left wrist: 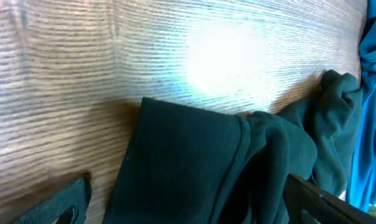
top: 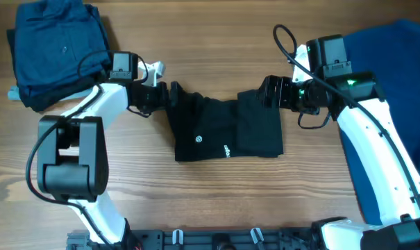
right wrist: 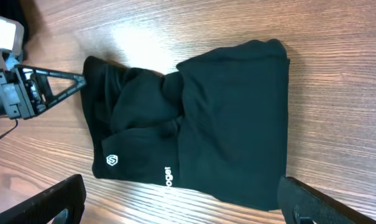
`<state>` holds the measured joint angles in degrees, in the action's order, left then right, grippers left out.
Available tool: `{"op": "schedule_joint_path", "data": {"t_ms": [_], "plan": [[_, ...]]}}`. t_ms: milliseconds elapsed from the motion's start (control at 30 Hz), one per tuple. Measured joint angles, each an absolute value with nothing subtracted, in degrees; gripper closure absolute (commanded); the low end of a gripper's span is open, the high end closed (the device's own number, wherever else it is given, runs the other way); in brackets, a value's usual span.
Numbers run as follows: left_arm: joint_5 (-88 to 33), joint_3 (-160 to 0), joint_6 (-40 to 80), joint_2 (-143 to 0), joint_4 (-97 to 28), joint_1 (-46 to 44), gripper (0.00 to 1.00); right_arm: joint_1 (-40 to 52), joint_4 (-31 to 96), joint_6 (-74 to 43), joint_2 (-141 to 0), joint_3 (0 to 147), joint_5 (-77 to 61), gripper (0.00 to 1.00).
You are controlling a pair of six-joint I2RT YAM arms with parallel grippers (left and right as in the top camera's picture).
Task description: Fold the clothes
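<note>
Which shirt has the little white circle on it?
The black shirt in the middle. It has a small white circle; the dark blue pile and the blue cloth at the sides show none.

overhead: straight down, far | wrists: low, close, facing each other | shared: black T-shirt (top: 227, 132)

The tabletop (top: 216, 42) is light brown wood, its grain running from the left edge to the right edge. Along its near edge lies a dark rail (top: 196, 241) carrying a few small pale clips (top: 176, 235). In the left wrist view a bright patch of glare (left wrist: 225, 59) sits on the bare wood.
</note>
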<state>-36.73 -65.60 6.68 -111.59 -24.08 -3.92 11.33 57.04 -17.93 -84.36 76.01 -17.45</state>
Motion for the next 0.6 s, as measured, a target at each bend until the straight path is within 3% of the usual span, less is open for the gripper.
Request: {"op": "schedule_joint_path", "data": {"t_ms": [167, 367, 533, 600], "plan": [[-36.6, -66.1, 6.5, -111.8, -28.8, -5.4, 0.09, 11.3, 57.2, -17.9, -84.4, 76.0, -17.5, 0.01], [-37.4, -66.7, 6.4, -111.7, -35.8, -13.5, 0.09, 11.3, 57.3, -17.9, -84.4, 76.0, -16.9, 0.01], [-36.4, -66.2, 6.4, -112.3, -38.7, -16.3, 0.8, 11.3, 57.2, -17.9, -85.4, 75.9, -14.6, 0.0], [-35.9, -65.7, 6.5, -113.0, -39.2, -16.4, 0.96, 11.3, 57.2, -17.9, -87.4, 75.9, -13.6, 0.0]]}}
